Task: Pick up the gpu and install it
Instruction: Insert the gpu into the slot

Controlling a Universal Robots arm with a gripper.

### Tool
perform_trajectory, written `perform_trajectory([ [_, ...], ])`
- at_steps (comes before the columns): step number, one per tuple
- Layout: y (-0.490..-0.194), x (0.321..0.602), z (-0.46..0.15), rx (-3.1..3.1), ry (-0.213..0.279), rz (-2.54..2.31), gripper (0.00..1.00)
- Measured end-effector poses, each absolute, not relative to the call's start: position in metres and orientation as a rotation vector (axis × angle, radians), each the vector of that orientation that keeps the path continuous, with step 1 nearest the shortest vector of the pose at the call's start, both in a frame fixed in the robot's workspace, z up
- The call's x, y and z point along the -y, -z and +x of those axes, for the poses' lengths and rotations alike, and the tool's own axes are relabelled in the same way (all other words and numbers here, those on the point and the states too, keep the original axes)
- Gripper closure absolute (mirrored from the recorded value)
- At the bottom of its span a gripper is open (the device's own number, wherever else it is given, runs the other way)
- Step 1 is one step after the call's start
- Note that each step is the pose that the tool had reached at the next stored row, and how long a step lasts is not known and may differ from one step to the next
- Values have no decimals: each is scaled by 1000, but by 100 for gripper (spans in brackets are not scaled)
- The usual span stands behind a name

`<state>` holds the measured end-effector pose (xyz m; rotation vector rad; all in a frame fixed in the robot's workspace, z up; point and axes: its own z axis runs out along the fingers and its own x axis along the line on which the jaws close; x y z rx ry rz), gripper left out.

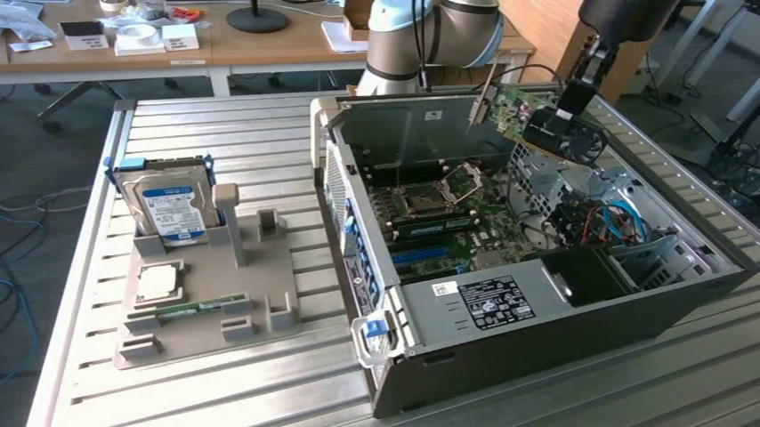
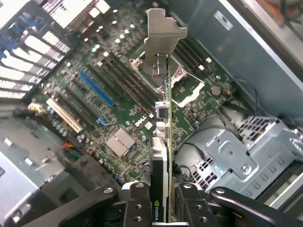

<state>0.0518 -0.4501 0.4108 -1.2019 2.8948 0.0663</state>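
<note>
- Slatted metal tabletop [image 1: 238,133] carries everything; wooden desks with clutter behind it
- open PC case [image 1: 558,338] lies on its side at the exterior view's right, motherboard [image 1: 451,222] facing up
- grey fixture tray [image 1: 249,294] sits at the exterior view's left, well apart from the card; hard drive [image 1: 173,209] with blue-white label stands propped in it; green memory stick [image 1: 190,311] lies flat in a slot nearer the camera
- robot arm [image 1: 433,36] reaches in from the far side, over the case
- gpu [image 1: 540,120] is off the tray and in the air, above the far part of the open case, tilted, touching nothing inside
- jaws clenched on the gpu; wrist view shows the card [image 2: 163,142] edge-on between them, clamped at its near end
- metal bracket [image 2: 163,33] sits at the card's far end, pointing away from the wrist
- in the wrist view the card's edge hangs over the CPU socket [image 2: 182,78] area, clearly above the board, not seated
- blue expansion slot [image 2: 97,88] lies off to one side of the card, apart from it
- silver drive cage [image 2: 236,156] lies on the card's other side, apart from it
</note>
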Motion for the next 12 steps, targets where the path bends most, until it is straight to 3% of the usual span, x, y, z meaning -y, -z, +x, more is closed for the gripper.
perform_trajectory([
  [12,-411,450,52,-2751,-67,-1511,73],
])
